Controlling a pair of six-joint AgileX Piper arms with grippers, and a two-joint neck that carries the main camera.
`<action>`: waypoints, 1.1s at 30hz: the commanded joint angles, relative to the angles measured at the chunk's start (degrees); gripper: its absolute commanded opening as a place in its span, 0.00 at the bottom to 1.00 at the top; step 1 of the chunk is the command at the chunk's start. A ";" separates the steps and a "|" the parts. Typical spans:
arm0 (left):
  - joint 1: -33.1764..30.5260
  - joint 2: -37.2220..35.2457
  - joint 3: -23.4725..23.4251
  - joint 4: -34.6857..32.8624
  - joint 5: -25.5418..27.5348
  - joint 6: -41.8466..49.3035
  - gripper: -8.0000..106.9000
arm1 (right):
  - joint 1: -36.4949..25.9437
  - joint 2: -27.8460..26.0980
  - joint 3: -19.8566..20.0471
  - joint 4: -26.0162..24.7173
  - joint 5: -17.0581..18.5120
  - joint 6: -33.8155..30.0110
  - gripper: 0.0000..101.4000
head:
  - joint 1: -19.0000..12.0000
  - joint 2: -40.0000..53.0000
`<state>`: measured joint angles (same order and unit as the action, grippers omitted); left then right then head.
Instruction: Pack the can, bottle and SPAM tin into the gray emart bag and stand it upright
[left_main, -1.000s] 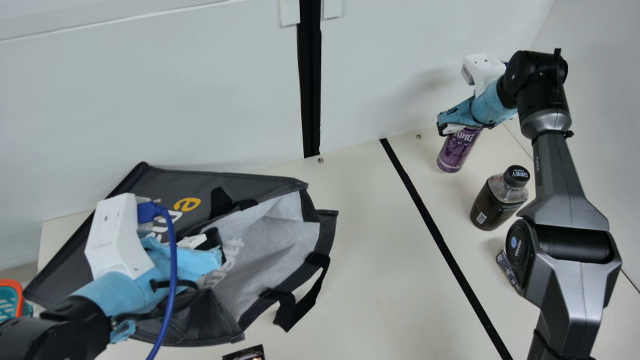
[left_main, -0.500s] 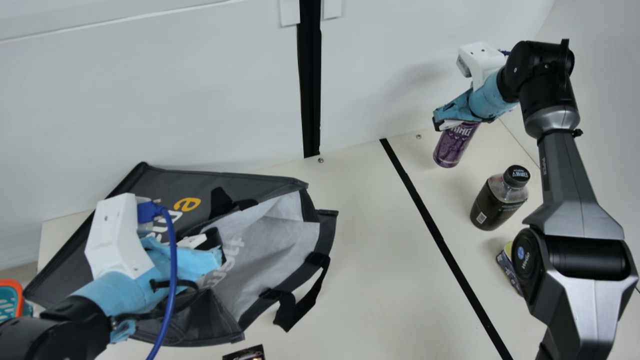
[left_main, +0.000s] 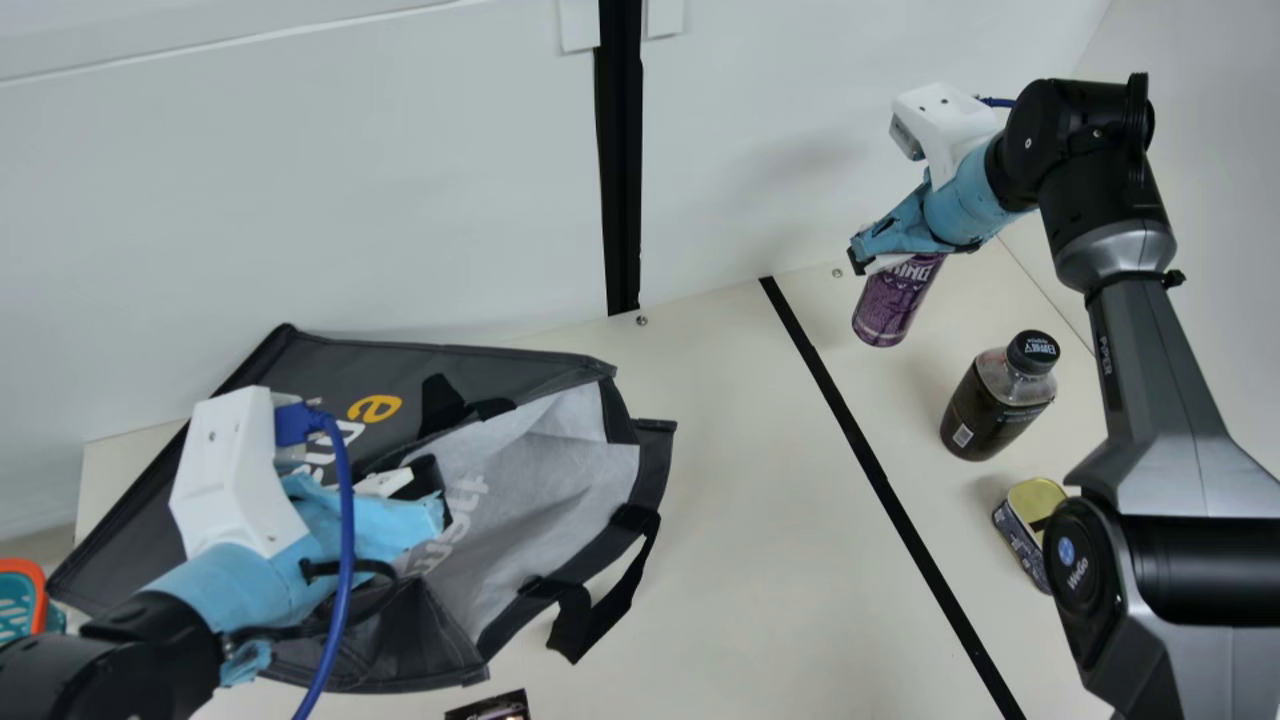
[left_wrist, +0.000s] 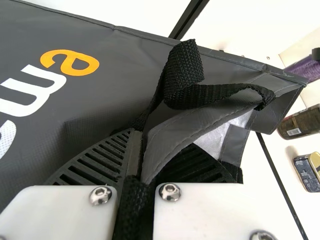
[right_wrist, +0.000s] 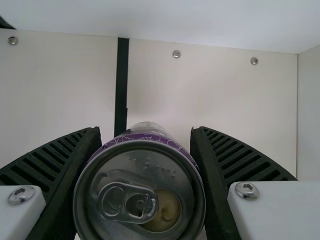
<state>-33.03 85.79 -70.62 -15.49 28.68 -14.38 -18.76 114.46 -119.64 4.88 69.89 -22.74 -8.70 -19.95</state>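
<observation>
Two ribbed fingers (right_wrist: 209, 175) clasp the cylindrical, purple-patterned metal can (right_wrist: 145, 167).

1. Gray emart bag (left_wrist: 115, 75): smooth, coated-looking cloth, mostly matt with a faint sheen.
2. Its lining (left_main: 560, 440): pale, creased, silvery where light catches it.
3. Its handles (left_wrist: 184, 65): coarse black woven webbing.
4. Can (left_main: 895, 300): smooth printed side, bare gray metal top.
5. Bottle (left_main: 990, 410): glossy clear plastic shoulder.
6. SPAM tin (left_main: 1020, 530): shiny gold-toned metal.
7. Surface (left_main: 760, 550): smooth, low sheen.
</observation>
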 joint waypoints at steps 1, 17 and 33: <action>0.00 0.00 0.00 0.00 0.00 0.00 0.00 | 0.27 -1.26 1.51 0.22 0.01 -0.28 0.00 | -1.30 -0.05; 0.00 0.00 0.00 0.00 0.00 0.00 0.00 | 3.01 -9.31 11.94 2.49 0.01 -3.44 0.00 | -1.30 -0.05; 0.00 0.00 0.00 0.00 0.00 0.00 0.00 | 6.62 -18.30 24.11 6.30 0.01 -8.70 0.00 | -1.30 -0.05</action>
<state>-33.03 85.79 -70.62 -15.49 28.68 -14.38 -12.32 96.54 -96.47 11.03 69.87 -31.31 -8.70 -19.86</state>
